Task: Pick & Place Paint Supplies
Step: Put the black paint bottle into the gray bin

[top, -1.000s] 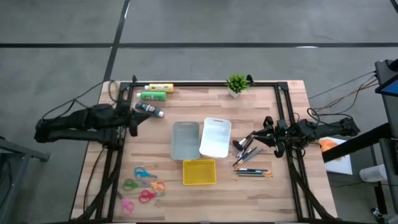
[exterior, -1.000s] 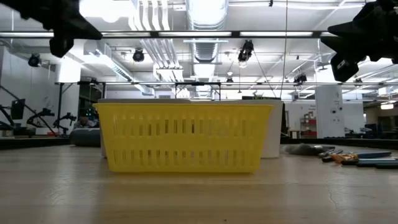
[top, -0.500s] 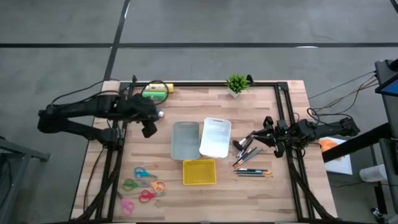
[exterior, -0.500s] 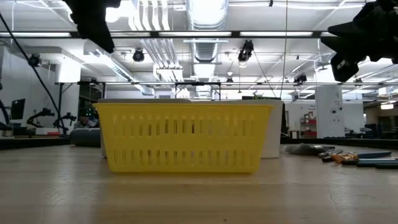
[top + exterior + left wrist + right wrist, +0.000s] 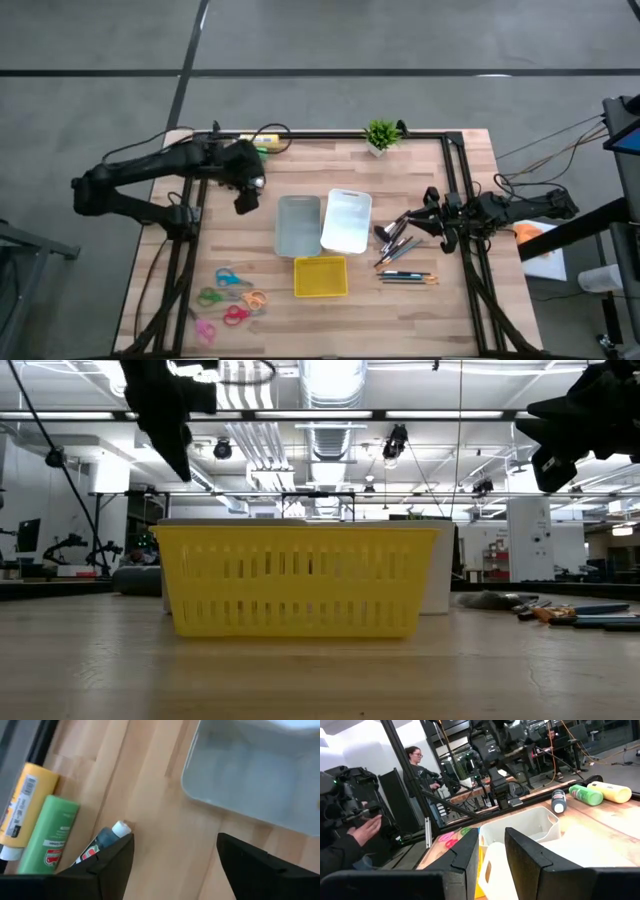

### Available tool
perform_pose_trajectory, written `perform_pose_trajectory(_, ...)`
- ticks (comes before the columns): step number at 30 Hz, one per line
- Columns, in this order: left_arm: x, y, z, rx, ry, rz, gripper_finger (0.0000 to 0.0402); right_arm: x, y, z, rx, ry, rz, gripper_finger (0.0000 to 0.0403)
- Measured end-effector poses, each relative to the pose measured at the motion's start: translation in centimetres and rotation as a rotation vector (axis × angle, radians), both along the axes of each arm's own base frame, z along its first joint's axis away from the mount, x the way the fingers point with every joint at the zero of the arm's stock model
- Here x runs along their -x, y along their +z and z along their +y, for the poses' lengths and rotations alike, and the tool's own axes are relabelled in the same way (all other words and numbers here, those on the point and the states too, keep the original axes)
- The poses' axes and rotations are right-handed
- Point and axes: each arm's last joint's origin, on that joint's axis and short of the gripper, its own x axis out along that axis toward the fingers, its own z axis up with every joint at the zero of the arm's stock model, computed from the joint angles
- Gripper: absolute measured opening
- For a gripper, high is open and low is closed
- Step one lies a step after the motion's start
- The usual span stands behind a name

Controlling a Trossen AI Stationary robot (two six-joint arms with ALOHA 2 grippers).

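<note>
Three paint bottles lie on their sides at the table's far left: yellow (image 5: 22, 805), green (image 5: 50, 832) and dark with a pale cap (image 5: 105, 837). My left gripper (image 5: 175, 865) hangs open above the table beside the dark bottle's cap (image 5: 257, 183), touching nothing. One of its fingers hides the dark bottle's lower part. Brushes (image 5: 397, 240) and pencils (image 5: 408, 277) lie at the right. My right gripper (image 5: 415, 220) waits above the brushes, its fingers (image 5: 465, 860) a narrow gap apart and holding nothing.
A grey bin (image 5: 297, 225), a white bin (image 5: 346, 220) and a yellow basket (image 5: 320, 276) stand mid-table. Several scissors (image 5: 228, 298) lie near left. A small potted plant (image 5: 380, 134) stands at the far edge. A person (image 5: 415, 757) shows beyond the table.
My left gripper has swung from the table's left edge toward the right, out over the bottles to the dark bottle's cap, and has opened. The bottles lie where they were.
</note>
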Motion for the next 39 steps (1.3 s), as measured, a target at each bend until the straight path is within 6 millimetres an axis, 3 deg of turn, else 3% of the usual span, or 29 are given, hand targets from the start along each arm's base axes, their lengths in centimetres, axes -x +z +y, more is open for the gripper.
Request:
perform_pose_trajectory(11,-3.3,-5.6,3.2,-0.006,-0.037,0.299,0.0288,0.0,0.0,0.0,0.000,0.000,0.000,0.0093)
perform_pose_trajectory(17,-4.2,-7.8,4.8,0.016,-0.018,0.352,0.0288,0.0,0.0,0.0,0.000,0.000,0.000,0.0093)
perform_pose_trajectory(22,-4.9,-9.3,5.7,-0.004,-0.102,0.397,0.0288,0.0,0.0,0.0,0.000,0.000,0.001,0.0093)
perform_pose_trajectory(39,-4.1,-11.7,7.7,-0.026,-0.219,0.445,0.0288,0.0,0.0,0.0,0.000,0.000,0.000,0.0093)
